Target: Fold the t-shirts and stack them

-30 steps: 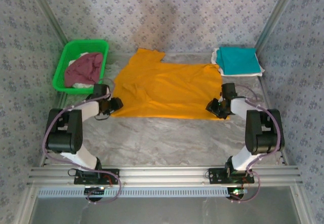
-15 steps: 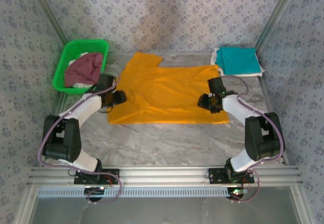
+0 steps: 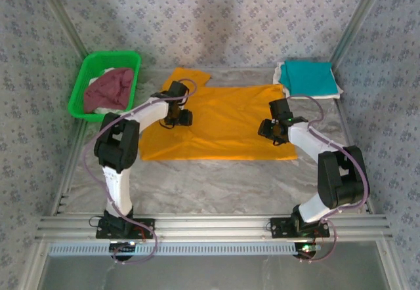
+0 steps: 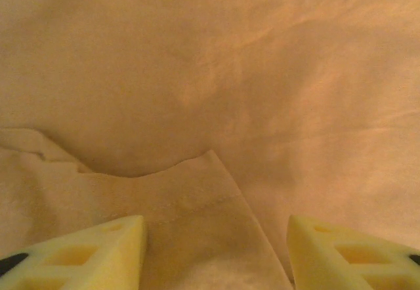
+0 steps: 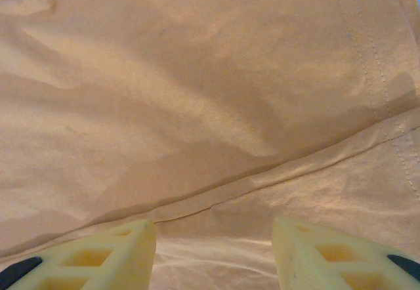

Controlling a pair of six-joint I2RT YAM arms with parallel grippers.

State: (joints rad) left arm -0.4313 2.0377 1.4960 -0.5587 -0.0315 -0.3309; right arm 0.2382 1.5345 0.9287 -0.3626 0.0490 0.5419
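Left tool (image 3: 182,117) and right tool (image 3: 268,131) gape wide over a large orange-yellow cloth t-shirt (image 3: 223,123) spread on the grey tabletop (image 3: 216,182).

3 walls (image 3: 216,14) with pale grey wallpaper of small flower marks close the space. 2 slanted metal posts (image 3: 60,18) stand in the far corners. The table (image 3: 216,182) top looks like grey marble, and an aluminium rail (image 3: 210,224) runs along its near edge.

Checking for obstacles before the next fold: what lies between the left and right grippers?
The orange t-shirt spans the stretch between the left gripper and the right gripper, with nothing lying on it, per the top view.
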